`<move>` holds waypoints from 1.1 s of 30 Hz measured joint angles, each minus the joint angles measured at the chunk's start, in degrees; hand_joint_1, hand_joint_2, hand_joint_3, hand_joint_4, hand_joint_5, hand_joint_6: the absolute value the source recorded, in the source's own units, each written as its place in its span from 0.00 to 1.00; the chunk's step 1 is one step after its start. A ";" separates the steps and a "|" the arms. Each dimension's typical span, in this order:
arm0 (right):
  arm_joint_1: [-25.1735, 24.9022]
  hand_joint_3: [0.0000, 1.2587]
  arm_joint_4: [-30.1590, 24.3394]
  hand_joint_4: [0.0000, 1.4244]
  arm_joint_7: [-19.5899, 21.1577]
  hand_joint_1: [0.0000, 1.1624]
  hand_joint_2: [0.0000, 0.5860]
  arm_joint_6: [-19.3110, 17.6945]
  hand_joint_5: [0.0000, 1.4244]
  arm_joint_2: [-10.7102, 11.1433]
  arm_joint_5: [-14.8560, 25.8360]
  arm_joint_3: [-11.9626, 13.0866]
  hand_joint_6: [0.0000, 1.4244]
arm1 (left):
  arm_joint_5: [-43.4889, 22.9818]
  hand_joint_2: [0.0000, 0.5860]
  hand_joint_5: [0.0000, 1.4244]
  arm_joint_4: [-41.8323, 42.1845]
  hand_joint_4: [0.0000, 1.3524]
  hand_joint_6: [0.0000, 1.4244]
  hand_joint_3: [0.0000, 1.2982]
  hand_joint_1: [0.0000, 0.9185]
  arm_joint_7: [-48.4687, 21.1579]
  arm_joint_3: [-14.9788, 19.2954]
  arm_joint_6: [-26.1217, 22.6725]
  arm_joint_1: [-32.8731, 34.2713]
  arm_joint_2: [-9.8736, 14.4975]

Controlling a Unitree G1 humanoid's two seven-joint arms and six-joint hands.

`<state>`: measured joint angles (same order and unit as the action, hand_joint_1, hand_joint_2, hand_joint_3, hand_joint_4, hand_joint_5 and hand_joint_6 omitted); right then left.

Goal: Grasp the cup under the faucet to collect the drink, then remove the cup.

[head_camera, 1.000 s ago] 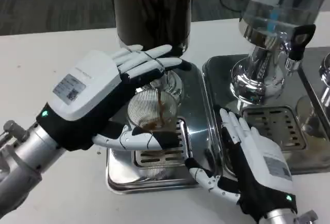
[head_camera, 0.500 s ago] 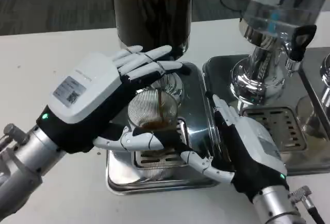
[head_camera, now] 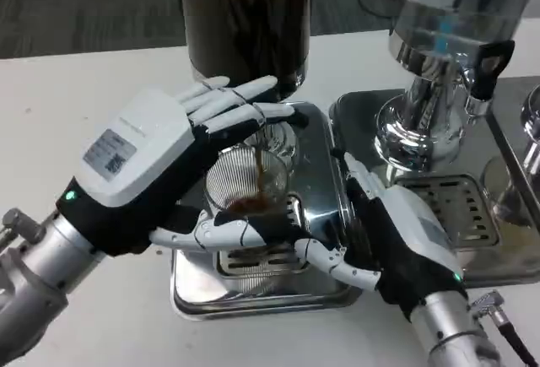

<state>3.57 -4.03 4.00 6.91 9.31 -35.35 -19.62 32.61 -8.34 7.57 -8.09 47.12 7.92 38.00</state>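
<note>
Cup (head_camera: 249, 183) upright on drip tray (head_camera: 321, 215); axis vertical; left hand (head_camera: 160, 169) above it

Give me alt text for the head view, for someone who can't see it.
The robot's left hand is at the tap above a clear cup of brown drink on a steel drip tray below a dark dispenser. Its right hand reaches toward the cup, beside a second, silver dispenser.

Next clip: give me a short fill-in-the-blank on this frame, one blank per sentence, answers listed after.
1. The clear ribbed cup is below the robot's ____ hand.
2. The liquid in the cup is ____ in colour.
3. The cup sits above a slotted steel ____ tray.
4. The right hand moves over the tray's ____ edge.

Answers: left; brown; drip; right
</note>
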 measured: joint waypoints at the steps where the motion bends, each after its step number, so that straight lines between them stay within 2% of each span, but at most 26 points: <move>1: -0.25 0.00 0.31 0.00 -0.04 0.36 0.36 0.04 0.00 0.00 0.27 0.09 0.00 | 0.00 0.25 0.22 0.05 0.11 0.15 0.26 0.00 0.10 -0.02 -0.04 -0.11 0.00; 13: -2.17 0.00 1.91 0.00 -1.14 0.35 0.36 0.07 0.00 -0.58 2.37 0.06 0.00 | 0.00 0.25 0.23 2.20 0.12 0.15 0.26 0.00 0.40 -0.07 -1.69 -1.47 0.00; 17: -2.50 0.00 2.01 0.00 -1.29 0.35 0.36 0.08 0.00 -0.70 2.36 -0.83 0.00 | 0.00 0.25 0.23 3.28 0.11 0.15 0.26 0.00 0.40 -0.07 -2.85 -2.27 0.00; 28: -3.87 0.00 3.90 0.00 -2.89 0.36 0.35 0.10 0.00 -0.67 3.37 -1.33 0.00 | 0.00 0.25 0.22 5.31 0.10 0.14 0.26 0.00 0.44 -0.02 -4.67 -3.72 -0.01; 31: -4.36 0.00 4.33 0.00 -2.91 0.36 0.35 0.10 0.00 -0.86 4.38 -1.15 0.00 | 0.04 0.25 0.19 5.63 0.07 0.11 0.24 0.00 0.45 -0.03 -5.15 -3.83 -0.01; 33: -4.46 0.00 4.42 0.00 -2.91 0.36 0.36 0.10 0.00 -0.89 4.61 -1.11 0.00 | 0.63 0.26 0.14 5.78 0.02 0.07 0.21 0.00 0.87 -0.01 -5.67 -4.01 -0.02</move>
<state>-0.89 0.39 1.09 7.02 8.42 -30.74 -20.73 33.24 -2.56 8.44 -8.10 41.46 3.91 37.99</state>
